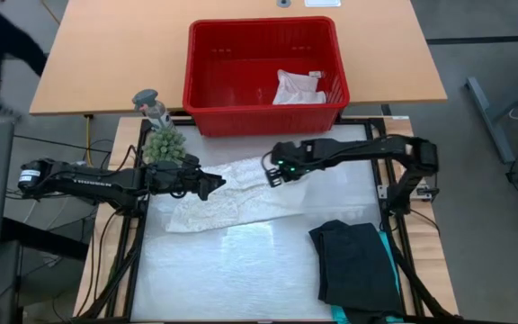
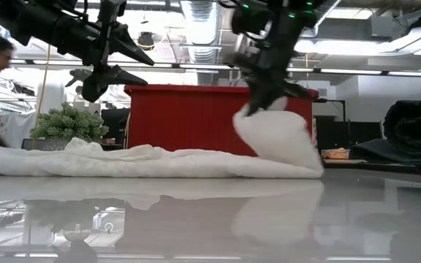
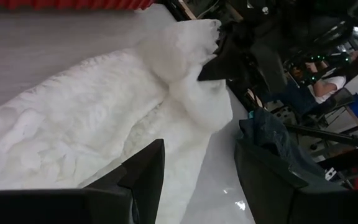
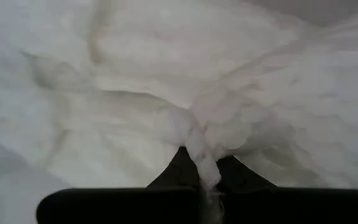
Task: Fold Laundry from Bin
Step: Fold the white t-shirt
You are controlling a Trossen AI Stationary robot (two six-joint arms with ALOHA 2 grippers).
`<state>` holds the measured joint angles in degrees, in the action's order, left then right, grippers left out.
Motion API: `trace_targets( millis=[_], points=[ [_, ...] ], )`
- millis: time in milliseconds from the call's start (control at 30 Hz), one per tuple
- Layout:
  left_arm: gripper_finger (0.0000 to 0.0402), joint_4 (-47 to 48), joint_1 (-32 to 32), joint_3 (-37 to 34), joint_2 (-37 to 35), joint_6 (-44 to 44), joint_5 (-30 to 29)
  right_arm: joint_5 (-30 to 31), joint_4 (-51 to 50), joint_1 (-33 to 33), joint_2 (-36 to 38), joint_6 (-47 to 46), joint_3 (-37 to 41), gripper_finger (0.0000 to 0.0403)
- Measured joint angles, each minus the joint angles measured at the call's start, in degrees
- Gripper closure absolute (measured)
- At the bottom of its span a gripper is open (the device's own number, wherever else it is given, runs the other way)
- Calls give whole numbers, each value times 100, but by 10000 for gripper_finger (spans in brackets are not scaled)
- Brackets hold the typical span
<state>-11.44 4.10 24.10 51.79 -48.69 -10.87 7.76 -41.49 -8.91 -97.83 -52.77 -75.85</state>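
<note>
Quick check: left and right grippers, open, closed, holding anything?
Left gripper: open, empty, over the white lacy top.
Right gripper: closed, pinching the top.

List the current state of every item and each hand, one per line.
White lacy top: spread on the table, one end lifted.
Right hand: shut on the white lacy top, holding that end up.
Left hand: open, empty, above the top.
Bin: upright, one small white cloth inside.
Black garment: folded on the table.
</note>
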Motion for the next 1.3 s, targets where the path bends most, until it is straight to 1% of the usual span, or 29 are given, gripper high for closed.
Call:
trace_targets(
  millis=[67,233,300,467,633,767,1033,1100,1200,1300],
  points=[
    [219,4,0,0,-2,2,0,-33,-26,49,-294,169,-404,375],
    [219,13,0,0,-2,6,0,-433,-160,112,-1020,480,-1259,375],
    [219,16,0,0,-2,65,0,-594,-181,162,-1294,569,-1478,375],
    [219,44,0,0,-2,112,1,-687,-296,355,-1761,811,-1901,375],
    [219,48,0,0,-2,123,1,-628,-401,481,-1758,830,-2188,375],
    [219,48,0,0,-2,219,-2,-472,-417,426,-1741,846,-2418,375],
    [219,48,0,0,-2,247,-4,-469,-505,270,-1779,867,-2414,370],
    [219,48,0,0,-2,249,-4,-492,-492,278,-1778,869,-2416,370],
    [219,48,1,0,-2,249,-4,-756,-472,301,-1778,942,-2416,368],
    [219,48,0,0,-2,248,-4,-797,-352,381,-1778,1301,-2416,357]
  ],
)
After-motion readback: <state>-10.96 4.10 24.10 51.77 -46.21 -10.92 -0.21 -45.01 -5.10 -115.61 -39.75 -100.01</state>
